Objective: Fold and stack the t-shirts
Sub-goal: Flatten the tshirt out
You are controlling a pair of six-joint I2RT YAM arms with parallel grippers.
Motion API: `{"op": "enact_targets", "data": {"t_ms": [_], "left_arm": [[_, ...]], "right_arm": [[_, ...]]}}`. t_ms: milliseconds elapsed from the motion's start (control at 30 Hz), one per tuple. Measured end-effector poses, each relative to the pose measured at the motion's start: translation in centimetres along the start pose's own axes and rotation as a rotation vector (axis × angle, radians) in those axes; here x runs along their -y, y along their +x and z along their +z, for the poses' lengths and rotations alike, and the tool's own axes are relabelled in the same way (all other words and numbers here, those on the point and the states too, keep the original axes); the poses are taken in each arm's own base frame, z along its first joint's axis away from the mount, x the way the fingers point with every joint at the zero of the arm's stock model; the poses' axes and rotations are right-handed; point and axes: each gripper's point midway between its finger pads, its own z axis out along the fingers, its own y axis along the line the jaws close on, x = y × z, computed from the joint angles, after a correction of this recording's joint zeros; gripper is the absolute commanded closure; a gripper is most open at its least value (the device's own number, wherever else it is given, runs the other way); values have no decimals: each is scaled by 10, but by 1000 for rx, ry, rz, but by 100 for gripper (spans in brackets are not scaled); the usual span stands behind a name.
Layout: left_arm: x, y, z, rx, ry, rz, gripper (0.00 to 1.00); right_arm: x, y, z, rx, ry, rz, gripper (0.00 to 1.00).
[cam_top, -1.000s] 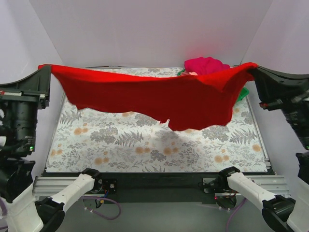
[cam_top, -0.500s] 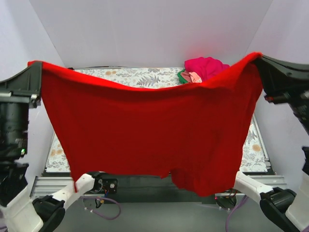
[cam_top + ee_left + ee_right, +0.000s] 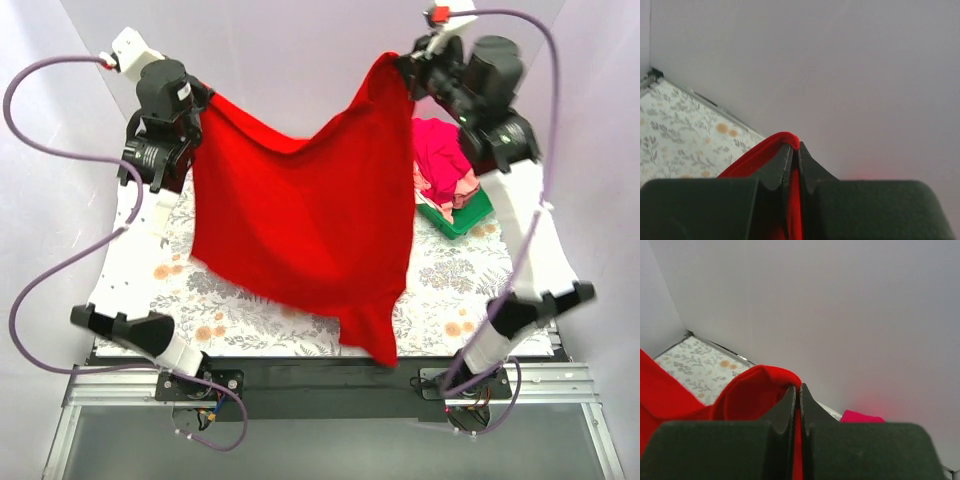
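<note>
One floral-patterned bench [image 3: 250,320] carries everything. One large red t-shirt [image 3: 300,220] hangs spread in the air above it, held by its two upper corners and sagging between them, its lower edge hanging low over the bench's near side. One green tray [image 3: 460,215] sits at the far right and holds one magenta t-shirt [image 3: 437,150] and one light pink t-shirt [image 3: 462,188], both bunched. Of the two grippers, the left gripper [image 3: 795,155] is pinched tight on one red corner and the right gripper [image 3: 798,395] on the other.
</note>
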Motion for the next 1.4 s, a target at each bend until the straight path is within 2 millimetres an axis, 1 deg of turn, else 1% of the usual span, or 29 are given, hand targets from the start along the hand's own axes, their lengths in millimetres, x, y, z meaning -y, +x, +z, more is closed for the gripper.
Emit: {"op": "enact_targets", "data": {"t_ms": [33,67,100,133,200,233,267,333,367,400,433,467,533,567,633,667,700,733,800,833,867,900,933,1000,1033,1100,1167,1233,1400], "left_arm": [[0,-4,10,16,-3,19,100],[3,-13,18,35,6,31,100],[8,-26,27,69,24,28,100],[13,-43,33,107,44,22,100],[21,-73,39,178,85,5,100],[25,-90,37,218,108,-5,100],[26,-103,34,248,123,-10,100],[26,-123,22,295,147,-19,100],[25,-127,16,308,158,-18,100],[19,-126,8,312,162,-15,100],[12,-121,1,304,158,-5,100],[3,-114,-6,301,154,3,100],[-25,-88,-18,272,130,22,100],[-39,-73,-23,252,116,32,100],[-70,-36,-27,209,88,42,100],[-89,-11,-29,169,63,44,100],[-108,16,-29,126,35,44,100],[-125,40,-29,84,11,42,100],[-164,102,-29,-34,-60,20,100],[-185,135,-30,-99,-101,6,100],[-205,166,-33,-163,-141,-7,100],[-224,197,-40,-234,-177,-22,100],[-241,224,-49,-299,-213,-42,100],[-269,264,-67,-392,-278,-85,100],[-281,279,-76,-426,-313,-109,100],[-302,298,-93,-470,-394,-149,100],[-314,308,-105,-491,-458,-190,100],[-320,312,-112,-500,-496,-224,100],[-332,312,-130,-498,-589,-285,100]], "right_arm": [[3,7,13,-10,5,-3,99],[6,13,28,-16,10,-5,99],[8,14,39,-7,15,-8,99],[10,12,47,13,18,-12,99],[10,3,51,57,14,-17,99],[9,-9,48,95,11,-22,99],[8,-22,43,136,7,-29,99],[5,-47,24,209,0,-46,99],[2,-56,11,234,-11,-56,99],[-2,-61,1,252,-22,-64,99],[-6,-65,-12,270,-36,-74,99],[-12,-64,-26,283,-53,-84,99],[-24,-44,-48,263,-97,-100,99],[-30,-29,-56,257,-115,-106,99],[-43,24,-65,172,-167,-99,99],[-49,54,-67,127,-192,-94,99],[-55,89,-69,72,-218,-83,99],[-62,126,-73,4,-243,-64,99],[-74,209,-80,-165,-283,-11,99],[-80,249,-88,-250,-299,17,99],[-85,284,-99,-331,-311,45,99],[-90,315,-113,-404,-317,72,99],[-95,338,-126,-457,-320,98,99],[-103,371,-152,-535,-318,147,99],[-106,381,-163,-559,-315,172,99],[-113,393,-178,-589,-308,230,99],[-119,401,-188,-608,-308,283,99],[-126,410,-197,-638,-308,339,99],[-137,429,-221,-752,-269,449,99]]}}
